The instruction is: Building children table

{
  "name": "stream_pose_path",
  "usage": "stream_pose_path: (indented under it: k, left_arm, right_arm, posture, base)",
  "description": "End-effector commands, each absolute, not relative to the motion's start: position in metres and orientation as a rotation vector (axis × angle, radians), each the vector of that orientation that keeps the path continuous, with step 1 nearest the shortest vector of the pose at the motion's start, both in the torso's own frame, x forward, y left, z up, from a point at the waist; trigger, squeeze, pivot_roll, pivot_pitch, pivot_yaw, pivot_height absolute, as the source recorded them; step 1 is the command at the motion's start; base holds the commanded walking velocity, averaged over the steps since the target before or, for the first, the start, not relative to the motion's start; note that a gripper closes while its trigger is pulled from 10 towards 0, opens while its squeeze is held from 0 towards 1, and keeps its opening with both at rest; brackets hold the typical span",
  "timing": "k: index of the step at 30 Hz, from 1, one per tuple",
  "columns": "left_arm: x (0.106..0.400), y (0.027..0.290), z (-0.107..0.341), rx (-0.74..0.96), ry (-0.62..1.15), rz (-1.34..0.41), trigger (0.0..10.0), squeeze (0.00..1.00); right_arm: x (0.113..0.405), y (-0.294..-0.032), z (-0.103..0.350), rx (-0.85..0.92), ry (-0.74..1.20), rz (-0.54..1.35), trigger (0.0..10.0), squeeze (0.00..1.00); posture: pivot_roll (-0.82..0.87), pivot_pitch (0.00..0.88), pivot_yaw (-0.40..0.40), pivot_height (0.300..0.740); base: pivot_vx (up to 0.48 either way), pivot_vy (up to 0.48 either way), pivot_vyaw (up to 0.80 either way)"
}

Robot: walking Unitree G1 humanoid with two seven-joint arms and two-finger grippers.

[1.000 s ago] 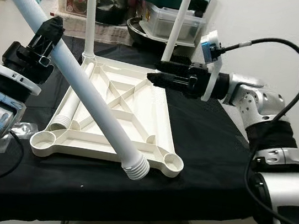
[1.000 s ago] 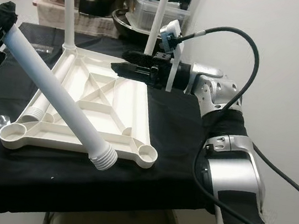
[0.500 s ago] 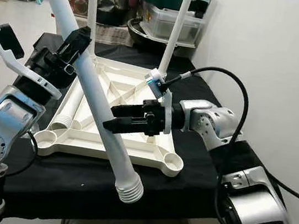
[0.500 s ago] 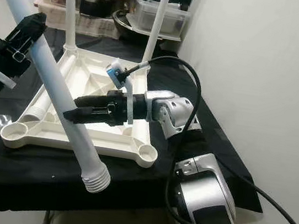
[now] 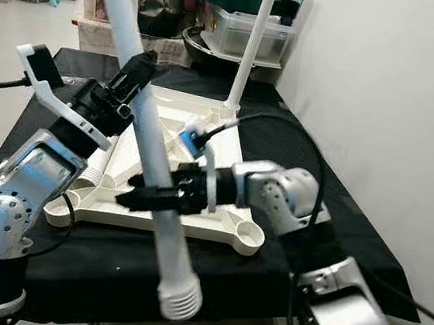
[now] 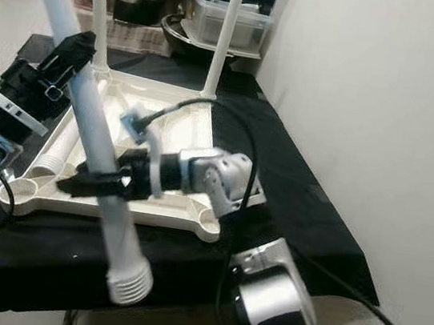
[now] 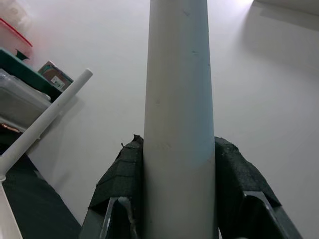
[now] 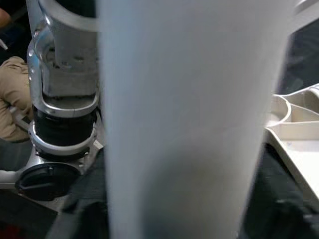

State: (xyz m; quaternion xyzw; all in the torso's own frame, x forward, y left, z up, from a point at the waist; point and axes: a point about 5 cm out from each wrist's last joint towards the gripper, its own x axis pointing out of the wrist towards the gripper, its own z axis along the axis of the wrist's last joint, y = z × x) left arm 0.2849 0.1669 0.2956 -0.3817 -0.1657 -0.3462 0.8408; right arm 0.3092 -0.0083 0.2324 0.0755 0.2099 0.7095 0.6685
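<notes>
Looking through the left eye, I see my left gripper closed tight on a long white table leg. The leg leans over the upside-down white table top, which lies on a black cloth. The leg's ridged end hangs low at 6 o'clock, past the table top's near edge. My right gripper reaches in from 3 o'clock, and its fingers sit around the lower part of the leg. Two more legs stand up in the far corners at 12 o'clock. Another leg lies inside the table top at 9 o'clock.

From the right eye, I see the same thing.

On the left wrist camera, both black pads press on the leg, one on each side.

On the right wrist camera, the leg is very close and blurry. I cannot tell if those fingers squeeze it.
</notes>
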Motion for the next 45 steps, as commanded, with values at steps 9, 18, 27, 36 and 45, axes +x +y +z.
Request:
stream_pose_path:
  k: [9, 18, 27, 36, 45]
  left_arm:
    - [0.284, 0.154, 0.294, -0.748, -0.376, -0.782, 10.0, 1.0]
    - [0.281, 0.151, 0.291, -0.723, -0.394, -0.787, 10.0, 1.0]
    - [0.277, 0.184, 0.285, -0.691, -0.422, -0.57, 10.0, 1.0]
    - [0.259, 0.197, 0.269, -0.549, -0.418, -0.419, 10.0, 1.0]
    - [0.259, 0.18, 0.229, -0.297, -0.241, -0.316, 10.0, 0.0]
  right_arm:
    - [0.302, -0.005, 0.219, 0.239, 0.507, 1.557, 0.0, 0.0]
    - [0.308, -0.013, 0.218, 0.289, 0.488, 1.464, 0.0, 0.0]
    - [0.363, -0.069, 0.209, 0.32, 0.333, 0.955, 0.0, 0.0]
    - [0.379, -0.113, 0.218, 0.315, 0.161, 0.701, 0.0, 0.0]
    - [0.378, -0.118, 0.237, 0.231, -0.008, 0.605, 10.0, 0.0]
  posture:
    - [0.06, 0.0, -0.107, 0.74]
    - [0.06, 0.0, -0.115, 0.74]
    - [0.07, 0.0, -0.118, 0.74]
    - [0.08, 0.0, -0.12, 0.74]
    - [0.08, 0.0, -0.116, 0.74]
  base:
    - [0.0, 0.0, 0.0]
    - [0.0, 0.0, 0.0]
    - [0.0, 0.0, 0.0]
    - [0.0, 0.0, 0.0]
    - [0.0, 0.0, 0.0]
